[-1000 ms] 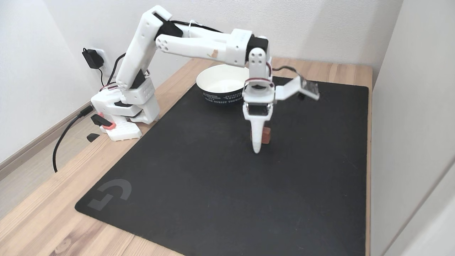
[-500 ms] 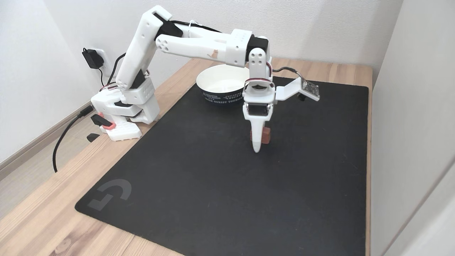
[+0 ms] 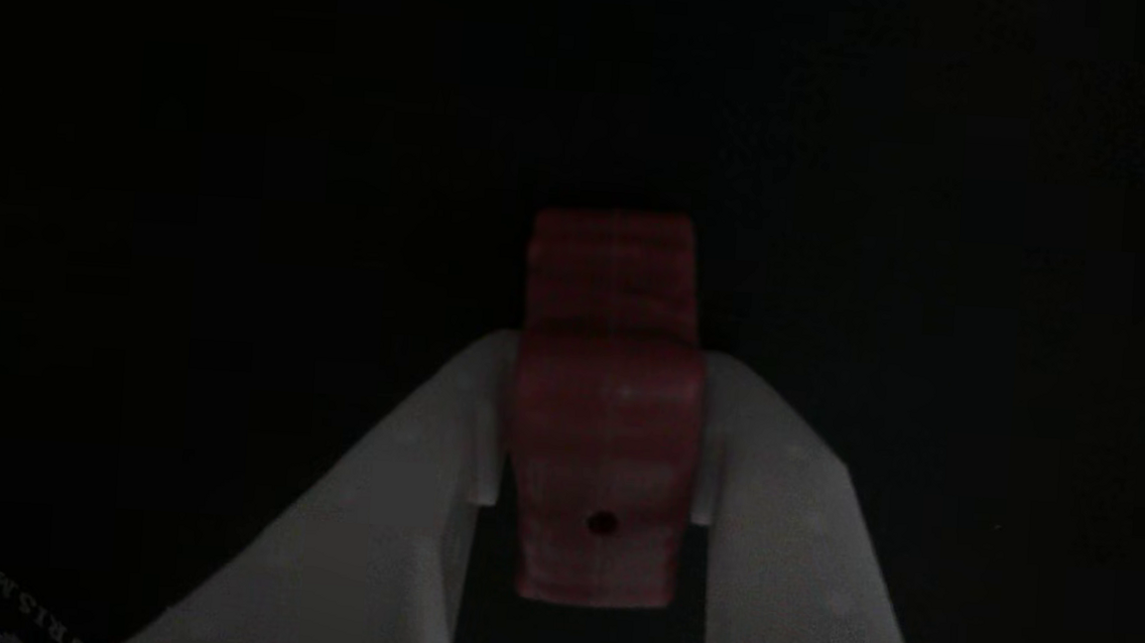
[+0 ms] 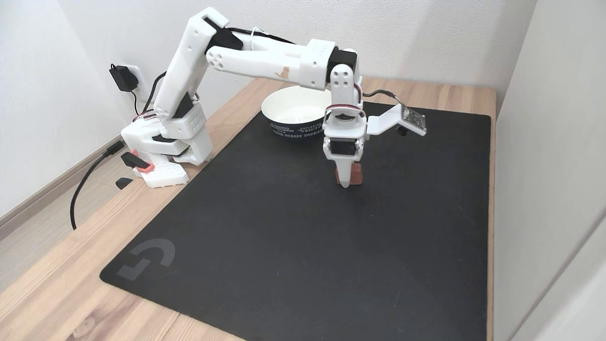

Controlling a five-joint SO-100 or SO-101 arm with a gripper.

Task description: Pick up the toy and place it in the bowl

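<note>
Toy point(image 4: 356, 174) sits pinched between the white fingers of the gripper point(image 4: 346, 182), which is closed on it; the other view shows the ribbed red block point(image 3: 607, 403) wedged between both jaws. Compared with a second ago, the fingertips stand no higher above the black mat point(image 4: 265, 227), so the lift seems not yet begun and the grasp looks sound. Bowl point(image 4: 296, 116) waits just beyond, to the far left, next to be reached.
</note>
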